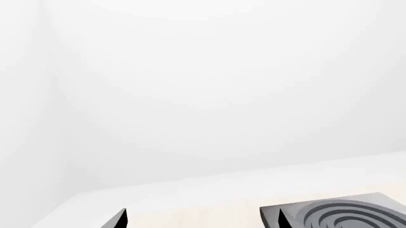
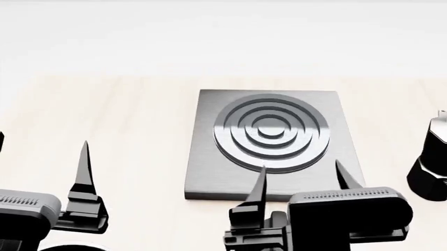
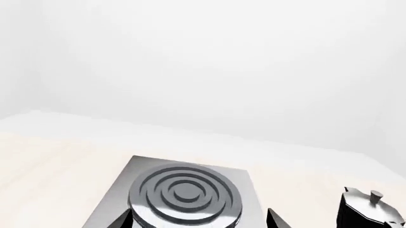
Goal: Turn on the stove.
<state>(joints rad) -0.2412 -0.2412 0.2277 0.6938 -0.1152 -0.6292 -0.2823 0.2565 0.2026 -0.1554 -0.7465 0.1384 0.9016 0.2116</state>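
The stove (image 2: 207, 157) is a flat square brushed-grey plate on the pale wooden counter, with a raised ring burner (image 2: 271, 130) in its middle. Its small black knob is partly in view at the plate's near side, behind my right gripper. My right gripper (image 2: 302, 180) is open and empty, its fingertips over the plate's near edge. In the right wrist view the open gripper (image 3: 199, 222) frames the burner (image 3: 184, 192). My left gripper (image 2: 42, 157) is open and empty over bare counter left of the stove. The left wrist view (image 1: 201, 221) shows a corner of the stove (image 1: 343, 213) by one fingertip.
A black moka pot (image 2: 429, 162) stands on the counter right of the stove, also in the right wrist view (image 3: 368, 209). A white wall runs along the counter's far edge (image 2: 223, 31). A dark curved edge shows at the bottom left (image 2: 70, 247).
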